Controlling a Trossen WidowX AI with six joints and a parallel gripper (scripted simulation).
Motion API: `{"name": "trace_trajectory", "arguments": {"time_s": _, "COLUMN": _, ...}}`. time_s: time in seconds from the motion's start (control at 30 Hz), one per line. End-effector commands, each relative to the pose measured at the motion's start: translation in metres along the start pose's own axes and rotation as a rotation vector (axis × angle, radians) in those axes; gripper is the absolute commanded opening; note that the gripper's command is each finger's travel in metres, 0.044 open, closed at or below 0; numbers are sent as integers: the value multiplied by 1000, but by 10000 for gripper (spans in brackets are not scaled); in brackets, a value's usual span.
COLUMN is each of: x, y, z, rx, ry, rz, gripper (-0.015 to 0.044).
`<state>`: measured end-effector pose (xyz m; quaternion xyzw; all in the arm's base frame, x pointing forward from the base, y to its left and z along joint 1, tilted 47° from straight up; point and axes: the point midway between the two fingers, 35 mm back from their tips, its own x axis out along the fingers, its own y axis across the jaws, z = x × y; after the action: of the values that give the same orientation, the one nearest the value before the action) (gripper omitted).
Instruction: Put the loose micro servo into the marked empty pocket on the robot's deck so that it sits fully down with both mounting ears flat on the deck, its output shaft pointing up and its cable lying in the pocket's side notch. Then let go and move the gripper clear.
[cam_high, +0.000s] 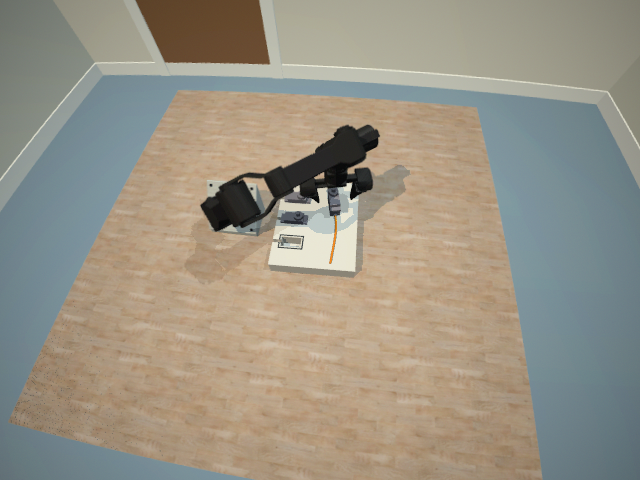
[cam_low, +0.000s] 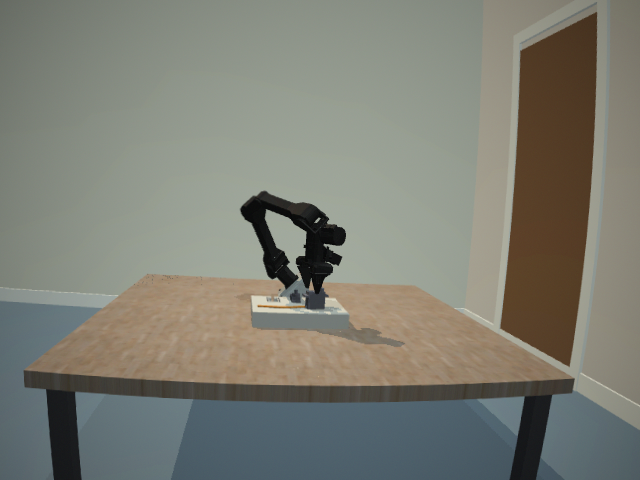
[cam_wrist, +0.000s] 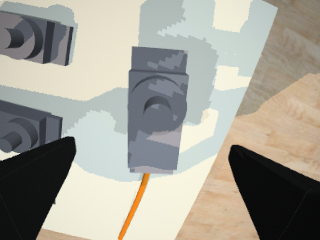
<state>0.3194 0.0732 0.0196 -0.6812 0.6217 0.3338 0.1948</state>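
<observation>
Hanging wide open and holding nothing, claw (cam_wrist: 152, 183) over the loose servo (cam_wrist: 156, 118) sitting on the white deck (cam_high: 345, 246), fingers either side, likely getting ready for grabbing. Pocket (cam_high: 291, 241) waiting nearby.

- Black arm (cam_low: 279, 227) arches over white deck (cam_low: 297, 315) on wooden table (cam_low: 206, 341).
- Open gripper (cam_low: 312, 284) points down above loose servo (cam_low: 314, 299).
- Door (cam_low: 553, 186) far right.

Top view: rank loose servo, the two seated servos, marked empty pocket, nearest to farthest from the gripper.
1. Loose servo, directly under the open gripper.
2. Rear seated servo, toward the arm's base.
3. Front seated servo, further along the deck.
4. Marked empty pocket, deck's near corner.
</observation>
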Motion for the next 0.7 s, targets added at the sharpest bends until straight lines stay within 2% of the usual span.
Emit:
{"name": "trace_trajectory", "arguments": {"time_s": 0.0, "x": 7, "y": 0, "z": -2, "rx": 1, "ry": 3, "rz": 1, "gripper": 440}}
{"name": "trace_trajectory", "arguments": {"time_s": 0.13, "x": 11, "y": 0, "z": -2, "rx": 1, "ry": 4, "rz": 1, "gripper": 440}}
{"name": "trace_trajectory", "arguments": {"time_s": 0.53, "x": 11, "y": 0, "z": -2, "rx": 1, "ry": 4, "rz": 1, "gripper": 125}}
{"name": "trace_trajectory", "arguments": {"time_s": 0.67, "x": 11, "y": 0, "z": -2, "rx": 1, "ry": 4, "rz": 1, "gripper": 98}}
